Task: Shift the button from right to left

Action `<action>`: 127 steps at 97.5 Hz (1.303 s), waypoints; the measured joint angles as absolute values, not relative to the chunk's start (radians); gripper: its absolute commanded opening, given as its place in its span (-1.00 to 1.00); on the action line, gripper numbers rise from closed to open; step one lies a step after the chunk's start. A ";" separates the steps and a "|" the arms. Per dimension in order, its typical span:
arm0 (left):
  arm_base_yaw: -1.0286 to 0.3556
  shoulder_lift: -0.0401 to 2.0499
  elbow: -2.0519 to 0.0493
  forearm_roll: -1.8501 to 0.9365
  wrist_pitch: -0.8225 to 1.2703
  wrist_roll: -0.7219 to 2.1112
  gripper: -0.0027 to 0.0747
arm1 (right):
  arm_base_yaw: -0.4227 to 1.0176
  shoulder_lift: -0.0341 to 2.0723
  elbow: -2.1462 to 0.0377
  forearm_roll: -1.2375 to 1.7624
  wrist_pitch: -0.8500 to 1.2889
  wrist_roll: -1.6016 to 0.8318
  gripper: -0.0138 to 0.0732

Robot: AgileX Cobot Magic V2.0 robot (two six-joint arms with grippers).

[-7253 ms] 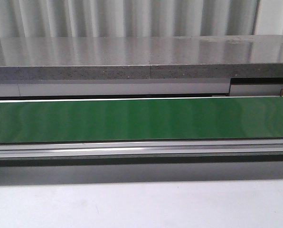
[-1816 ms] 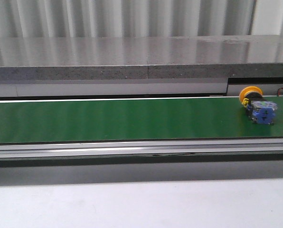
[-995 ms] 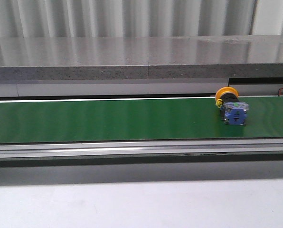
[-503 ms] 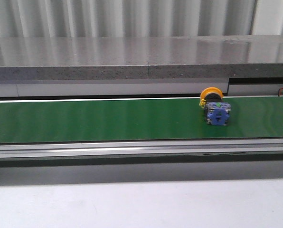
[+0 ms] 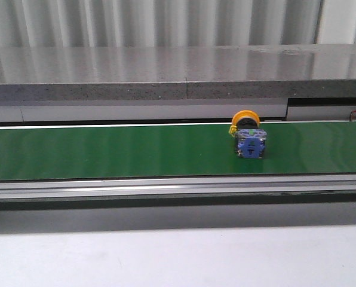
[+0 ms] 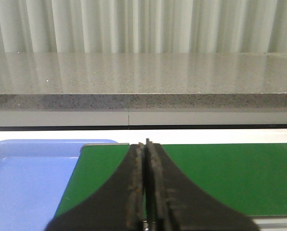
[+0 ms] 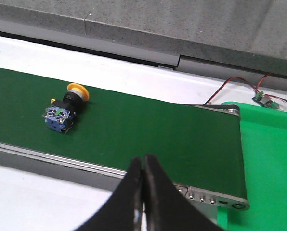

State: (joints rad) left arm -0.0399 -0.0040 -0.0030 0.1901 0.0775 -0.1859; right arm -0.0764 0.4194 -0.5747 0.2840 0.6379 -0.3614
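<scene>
The button (image 5: 249, 139) lies on its side on the green belt (image 5: 106, 149), right of the belt's middle, its yellow head ring toward the back and its blue-grey block facing front. In the right wrist view the button (image 7: 64, 111) sits well away from my right gripper (image 7: 143, 161), which is shut with nothing in it, near the belt's front rail. My left gripper (image 6: 146, 144) is shut and empty over the left end of the belt. Neither gripper shows in the front view.
A blue tray (image 6: 28, 183) sits past the belt's left end. A green bin (image 7: 273, 168) stands off the belt's right end, with a small wired circuit board (image 7: 264, 98) behind it. A grey stone ledge (image 5: 178, 72) runs along the back.
The button has ridden the belt leftward from the right end toward the middle. At the earliest frame the belt was bare.
</scene>
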 measured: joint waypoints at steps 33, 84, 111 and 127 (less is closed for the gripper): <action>-0.040 0.030 -0.150 0.131 0.194 -0.186 -0.98 | -0.076 0.419 -0.575 0.284 0.638 -0.361 -0.84; -0.040 0.542 -0.731 0.102 0.786 -0.186 -0.98 | -0.076 0.419 -0.575 0.284 0.638 -0.361 -0.84; -0.040 0.692 -0.794 0.089 0.858 -0.186 -0.98 | -0.076 0.419 -0.575 0.284 0.636 -0.361 -0.84; -0.040 0.739 -0.795 0.088 0.867 -0.186 -0.98 | -0.076 0.419 -0.575 0.284 0.636 -0.361 -0.84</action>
State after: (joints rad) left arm -0.0399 0.7391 -0.7950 0.0876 0.8672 -0.1859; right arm -0.0764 0.4194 -0.5747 0.2840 0.6364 -0.3614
